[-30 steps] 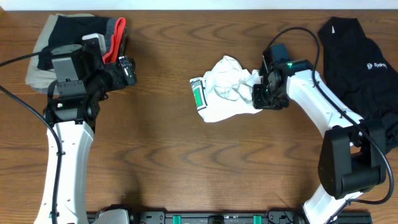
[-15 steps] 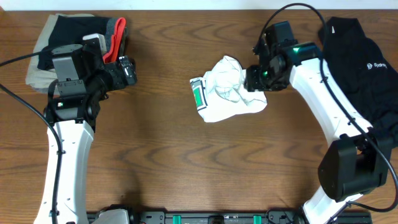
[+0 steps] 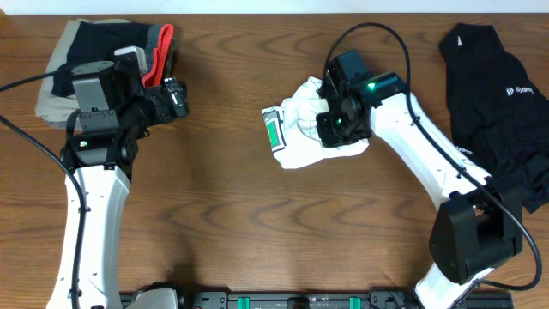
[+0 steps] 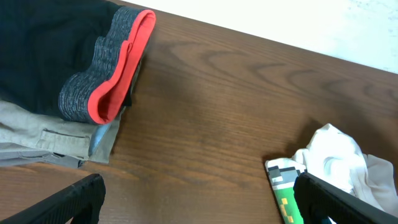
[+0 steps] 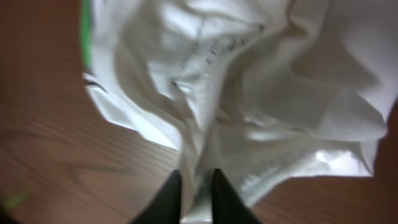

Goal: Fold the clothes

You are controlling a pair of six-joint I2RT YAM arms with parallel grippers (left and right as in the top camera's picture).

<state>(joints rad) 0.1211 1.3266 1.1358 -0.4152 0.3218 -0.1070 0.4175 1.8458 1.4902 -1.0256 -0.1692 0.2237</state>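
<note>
Table: brown wood, smooth, slight shine, wavy grain. T-shirt: white cloth, soft, matt, wrinkled. Black top: matt cloth. Folded stack: cloth, grey-red band knitted, rough.

On the table, folded stack back left; black top back right, logo illegible.

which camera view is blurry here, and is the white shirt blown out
Right wrist view: smeared and soft all over, the white T-shirt bright but its folds readable, its lettering not. Overhead view: sharp, evenly lit. Left wrist view: wood grain of the table crisp.
</note>
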